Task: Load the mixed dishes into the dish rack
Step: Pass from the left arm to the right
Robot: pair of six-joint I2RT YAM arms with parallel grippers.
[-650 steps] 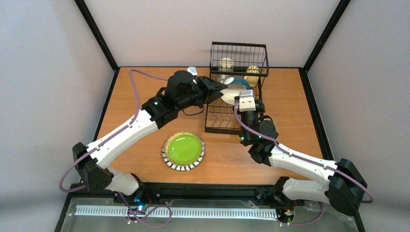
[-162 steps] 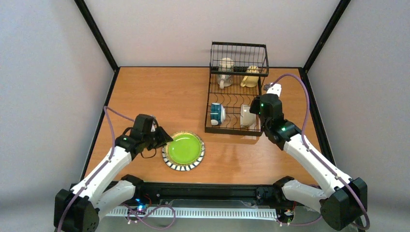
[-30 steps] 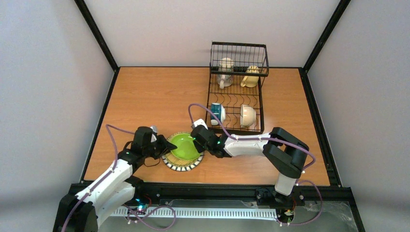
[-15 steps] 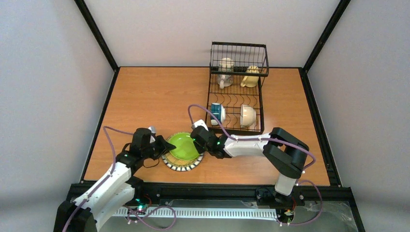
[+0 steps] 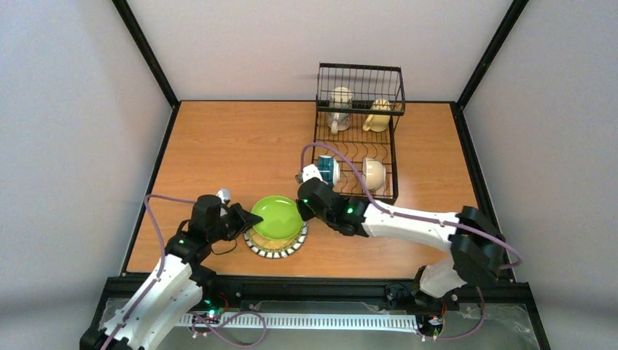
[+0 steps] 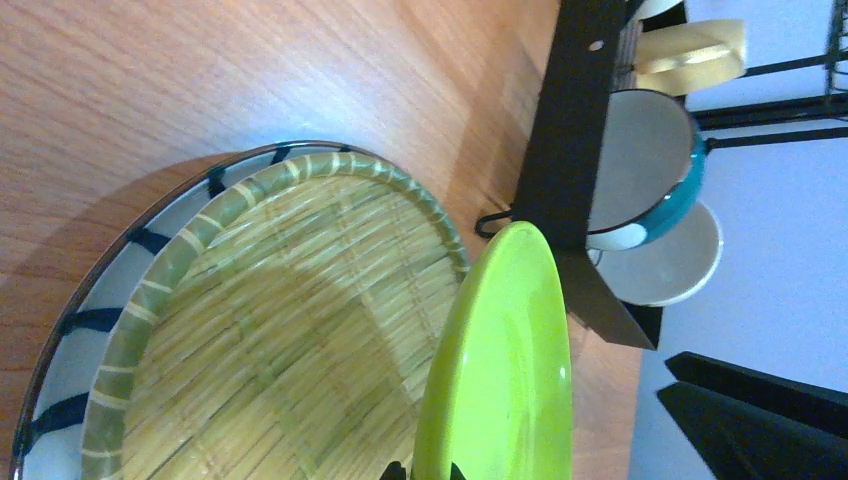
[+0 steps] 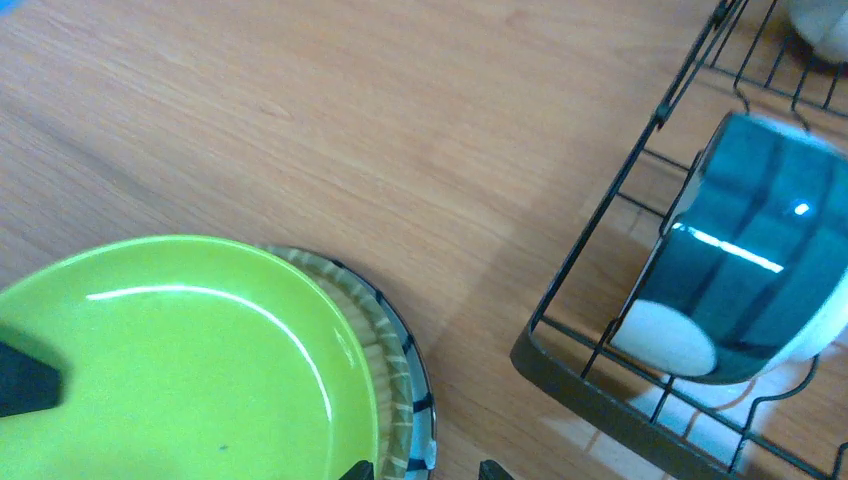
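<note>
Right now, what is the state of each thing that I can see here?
green plate: raised and tilted above the woven tray, gripped at its rim.
woven tray: flat on a blue-and-white striped plate.
left gripper: shut on the green plate.
right gripper: open, beside the plate.
teal cup: on its side in the dish rack.
cream bowl: tipped on its side in the rack.
mugs: beneath the raised basket.
</note>
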